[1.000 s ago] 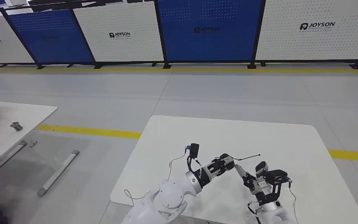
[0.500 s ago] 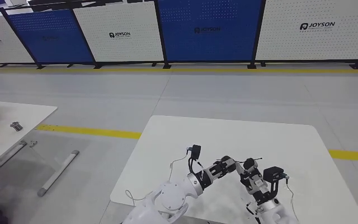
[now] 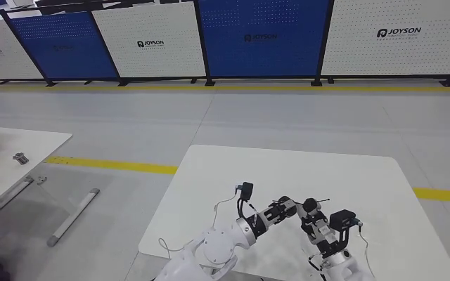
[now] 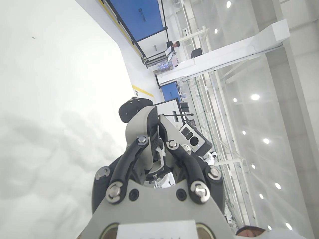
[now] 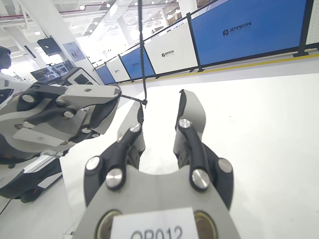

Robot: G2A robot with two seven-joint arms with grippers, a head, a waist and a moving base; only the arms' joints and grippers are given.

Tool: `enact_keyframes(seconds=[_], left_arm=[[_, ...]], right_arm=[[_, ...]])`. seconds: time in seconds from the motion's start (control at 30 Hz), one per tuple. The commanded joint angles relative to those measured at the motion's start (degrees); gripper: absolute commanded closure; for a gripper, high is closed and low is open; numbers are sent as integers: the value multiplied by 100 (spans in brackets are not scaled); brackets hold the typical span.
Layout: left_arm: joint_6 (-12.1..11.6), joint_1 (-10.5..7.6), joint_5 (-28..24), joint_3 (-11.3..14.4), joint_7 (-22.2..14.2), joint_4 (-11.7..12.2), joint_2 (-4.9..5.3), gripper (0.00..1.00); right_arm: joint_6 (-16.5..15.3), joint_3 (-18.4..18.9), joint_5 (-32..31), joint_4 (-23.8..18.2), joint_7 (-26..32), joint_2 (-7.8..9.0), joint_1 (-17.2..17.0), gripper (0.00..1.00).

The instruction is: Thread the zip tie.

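A thin black zip tie [image 5: 141, 38] is pinched in my left gripper [image 5: 117, 95], which is shut on one end. From there the strip bends beside one fingertip [image 5: 140, 109] of my right gripper [image 5: 162, 104] and runs away to its thicker head. My right gripper is open, and the tie lies outside the gap between its fingers. In the left wrist view the left gripper [image 4: 157, 119] grips the tie [image 4: 178, 113], which sticks out past its tips. From above, the left gripper [image 3: 287, 206] and right gripper [image 3: 308, 206] meet over the near part of the white table [image 3: 281, 168], with the tie [image 3: 320, 201] poking out.
The table's far half and both sides are bare. Its front edge lies just below the arms. A second table [image 3: 35, 144] with a small metal part [image 3: 20, 159] stands at the left. Blue and white partition panels [image 3: 260, 38] line the back.
My right gripper has moved left, up close to the left gripper and the tie. Less of the tie shows past the grippers. The left arm has barely shifted.
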Motion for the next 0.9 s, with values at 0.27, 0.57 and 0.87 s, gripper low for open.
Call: enact_keyframes(seconds=[0.27,0.57,0.87], left_arm=[[54,-9,64,10,57,17,-7,100],[97,-32,87,19,64,46,-15,100],[107,-42,108,17,66,70,-20,100]], right_arm=[[5,-41,-117,36,-3,29,35,71],[0,-75,-146,44,-20,35,54,80],[0,-87,-126,55,-46,42,66,100]])
